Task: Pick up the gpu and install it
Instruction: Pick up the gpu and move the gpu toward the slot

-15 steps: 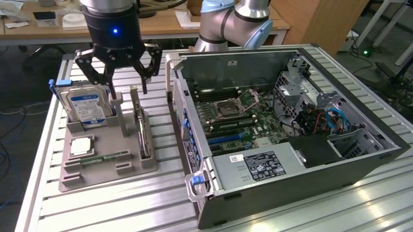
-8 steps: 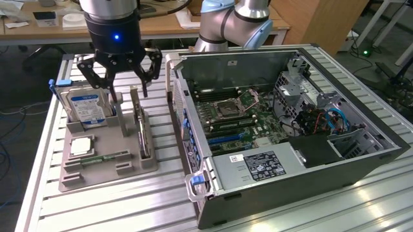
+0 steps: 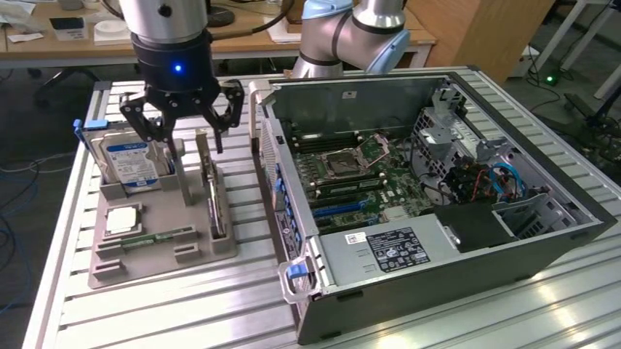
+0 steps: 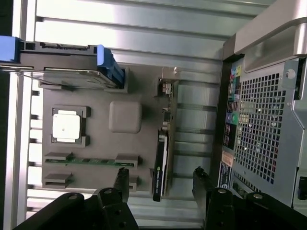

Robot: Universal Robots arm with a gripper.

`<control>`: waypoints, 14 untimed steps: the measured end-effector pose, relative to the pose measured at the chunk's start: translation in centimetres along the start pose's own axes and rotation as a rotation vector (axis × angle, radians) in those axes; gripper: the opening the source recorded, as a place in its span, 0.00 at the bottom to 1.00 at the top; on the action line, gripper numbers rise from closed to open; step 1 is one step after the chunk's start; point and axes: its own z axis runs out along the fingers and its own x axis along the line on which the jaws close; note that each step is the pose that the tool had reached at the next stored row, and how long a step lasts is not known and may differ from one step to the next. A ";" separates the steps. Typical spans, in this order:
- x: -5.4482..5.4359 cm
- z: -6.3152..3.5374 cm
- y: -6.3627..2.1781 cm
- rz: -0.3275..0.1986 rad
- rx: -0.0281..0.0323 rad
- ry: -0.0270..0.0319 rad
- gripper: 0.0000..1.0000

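In the exterior view's upper left, the hard drive [image 3: 131,163] stands in the grey tray [image 3: 185,251]. Just right of it, the gripper [image 3: 191,134] hovers with its jaws wide and empty over the gpu [image 3: 215,203], which stands upright on its edge. An off-centre descent would likely clip and tip the thin card.

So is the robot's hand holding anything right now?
Nothing is held. The hand is open and hangs over the gpu, which stands on edge in its slot on the grey tray.
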 end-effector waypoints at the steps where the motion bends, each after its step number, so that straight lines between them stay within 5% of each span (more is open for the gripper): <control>1: 0.0 0.18 0.00 0.000 0.0000 0.0000 0.65; 14: 0.1 2.51 -0.04 0.005 0.0004 -0.0001 0.65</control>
